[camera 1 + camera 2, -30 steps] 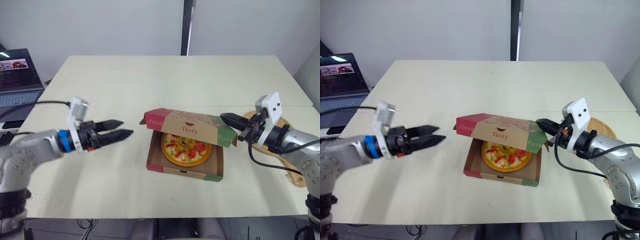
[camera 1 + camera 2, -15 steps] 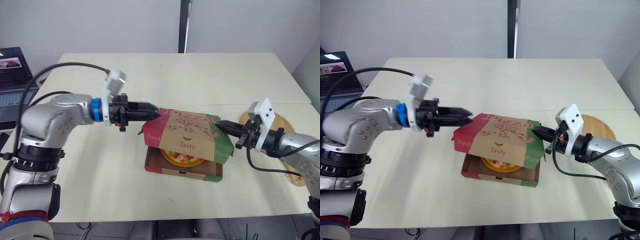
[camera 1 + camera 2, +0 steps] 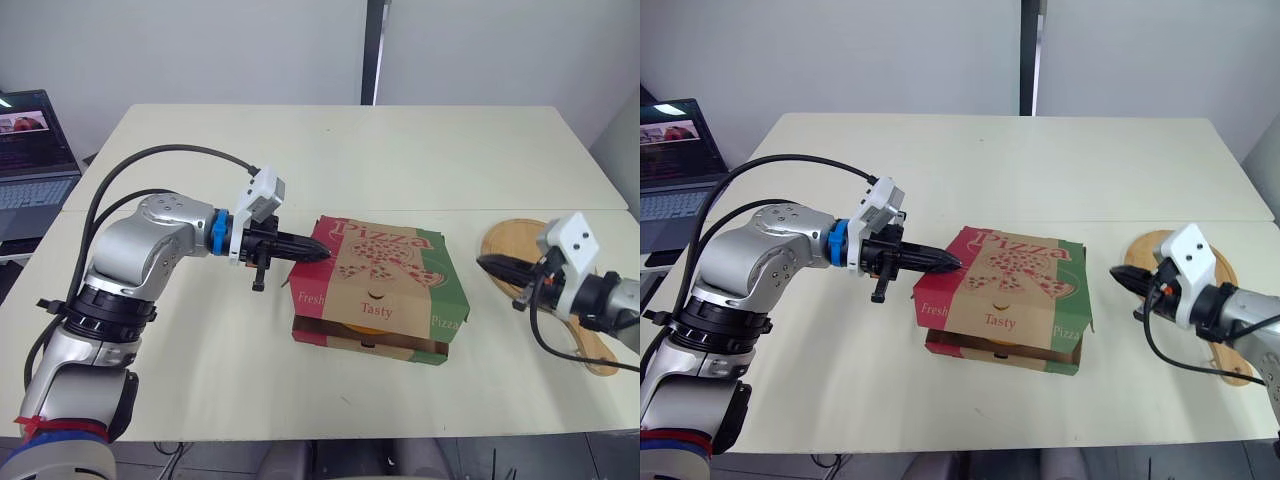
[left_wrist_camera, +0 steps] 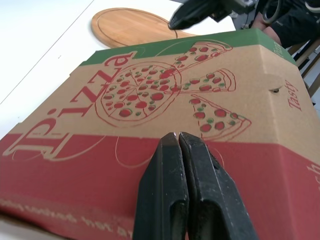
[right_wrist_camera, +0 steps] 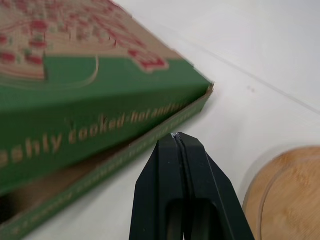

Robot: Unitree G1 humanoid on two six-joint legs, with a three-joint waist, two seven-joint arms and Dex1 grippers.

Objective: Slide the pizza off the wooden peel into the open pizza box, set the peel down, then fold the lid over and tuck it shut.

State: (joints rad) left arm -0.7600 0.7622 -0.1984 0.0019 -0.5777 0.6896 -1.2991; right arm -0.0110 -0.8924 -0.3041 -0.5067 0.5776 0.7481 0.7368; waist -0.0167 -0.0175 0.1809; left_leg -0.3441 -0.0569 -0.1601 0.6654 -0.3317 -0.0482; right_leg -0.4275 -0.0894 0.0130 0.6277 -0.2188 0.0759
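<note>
Left gripper (image 3: 319, 254): both black fingers pressed together, nothing between them. The tips rest on the red edge of the lid (image 3: 385, 258), at the end of the pizza box (image 3: 378, 300) nearest this gripper. In the left wrist view the closed fingers (image 4: 172, 170) lie on the red band of the lid, with the printed pizza drawing straight ahead of them.

Pizza box: sits on the table (image 3: 300, 150) directly ahead of the left gripper's tips. The lid is folded down over the base. The front flap is still above the base, short of its front wall, and a gap shows between lid and base on the green side.

Right gripper (image 3: 486, 264): fingers closed against each other and empty. It points at the green end of the box, clear of it, with bare table in between.

Wooden peel (image 3: 512, 238): flat on the table, just beside and partly beneath the right gripper, on the side away from the box.

Laptop (image 3: 35, 150): well behind the left arm, off the table's edge.
</note>
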